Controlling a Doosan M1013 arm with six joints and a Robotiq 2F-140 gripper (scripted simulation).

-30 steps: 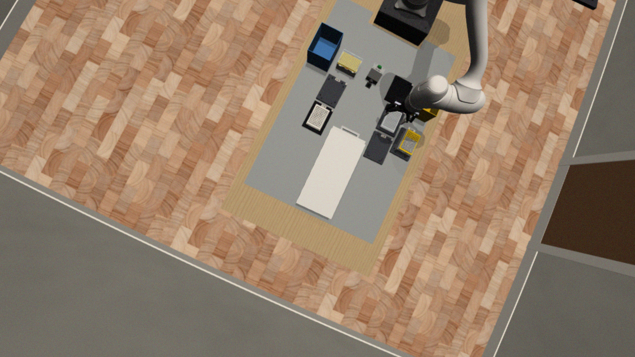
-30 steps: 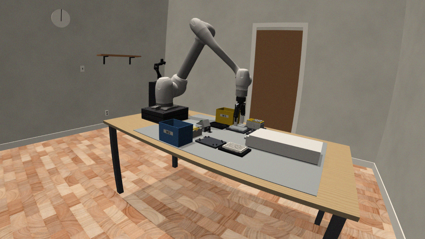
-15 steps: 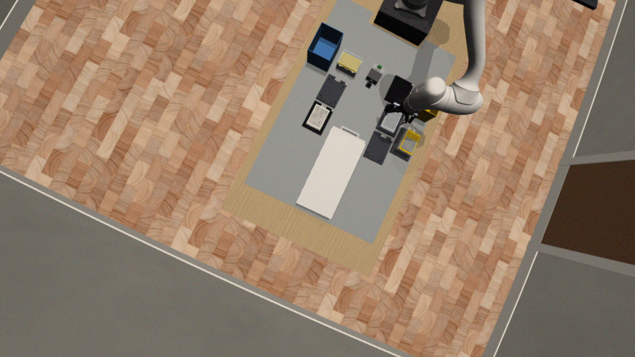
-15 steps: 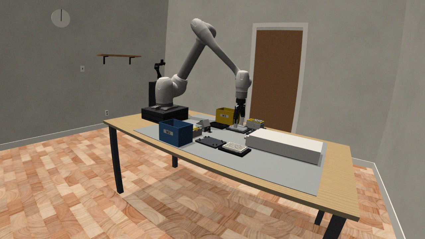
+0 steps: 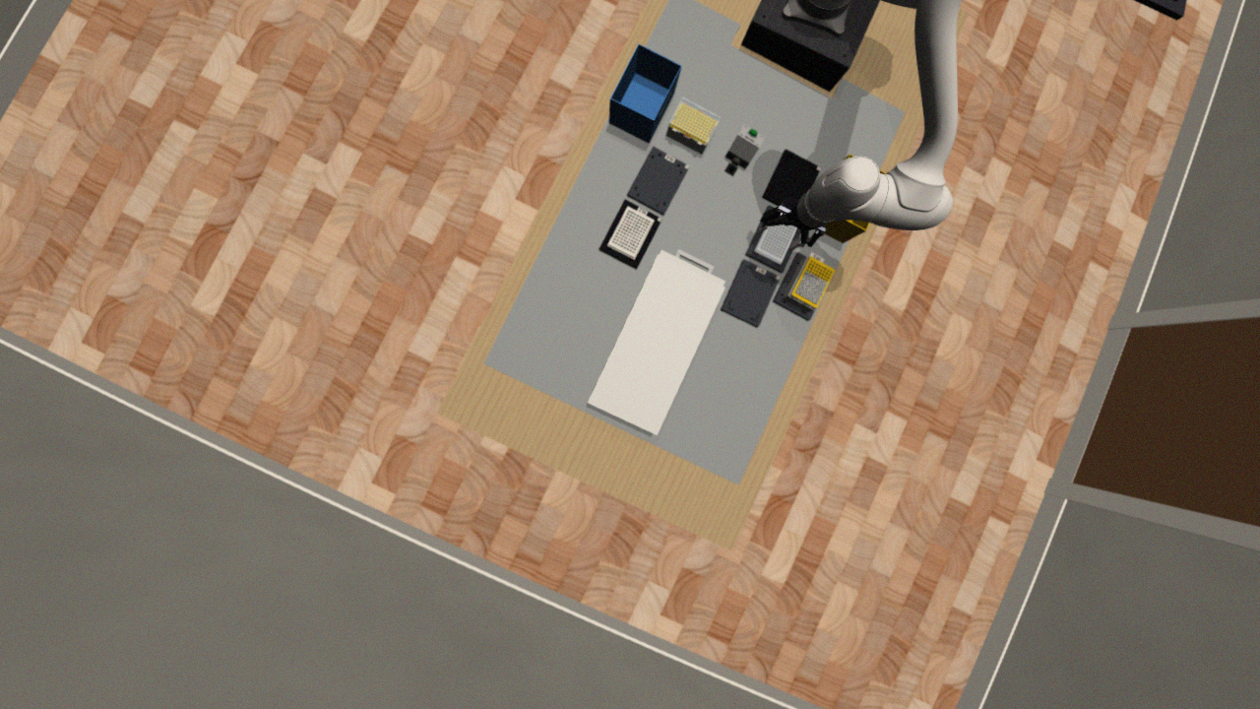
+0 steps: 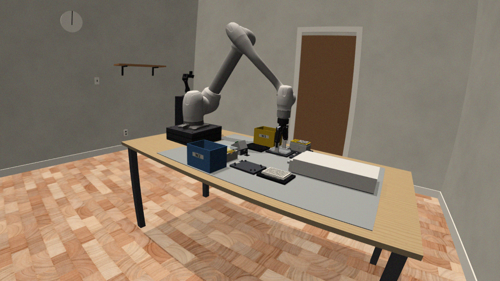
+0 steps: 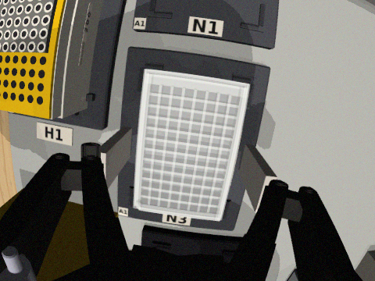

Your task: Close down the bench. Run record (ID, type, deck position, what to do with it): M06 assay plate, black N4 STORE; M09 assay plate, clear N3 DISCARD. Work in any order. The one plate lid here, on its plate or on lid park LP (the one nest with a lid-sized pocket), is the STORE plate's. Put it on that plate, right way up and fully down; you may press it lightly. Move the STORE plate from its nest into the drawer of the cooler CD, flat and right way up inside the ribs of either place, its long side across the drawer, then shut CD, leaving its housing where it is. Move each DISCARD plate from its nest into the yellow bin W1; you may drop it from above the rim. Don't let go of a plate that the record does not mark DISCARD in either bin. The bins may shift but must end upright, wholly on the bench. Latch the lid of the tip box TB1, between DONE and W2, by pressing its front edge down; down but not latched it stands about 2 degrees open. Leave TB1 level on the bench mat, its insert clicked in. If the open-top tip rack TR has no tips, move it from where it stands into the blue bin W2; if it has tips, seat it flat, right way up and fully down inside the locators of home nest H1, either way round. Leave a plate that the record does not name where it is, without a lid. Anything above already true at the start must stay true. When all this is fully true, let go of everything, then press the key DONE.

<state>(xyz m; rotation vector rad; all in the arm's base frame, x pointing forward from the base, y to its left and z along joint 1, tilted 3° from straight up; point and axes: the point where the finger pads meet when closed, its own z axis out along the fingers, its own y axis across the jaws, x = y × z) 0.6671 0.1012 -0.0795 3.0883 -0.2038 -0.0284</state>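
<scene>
The clear plate lies flat in nest N3. It also shows in the overhead view and in the side view. My gripper is open and points straight down over the plate's near end. Its two pads stand on either side of the plate's long sides, apart from it. The black plate sits in the nest just behind the gripper. The yellow bin W1 stands beside it, mostly under my arm in the overhead view. The white cooler CD is shut.
Nest N1 beyond N3 is empty. A yellow tip rack stands at H1, close on the left. The blue bin W2, tip box TB1 and key DONE are far off. A white plate sits in a left-side nest.
</scene>
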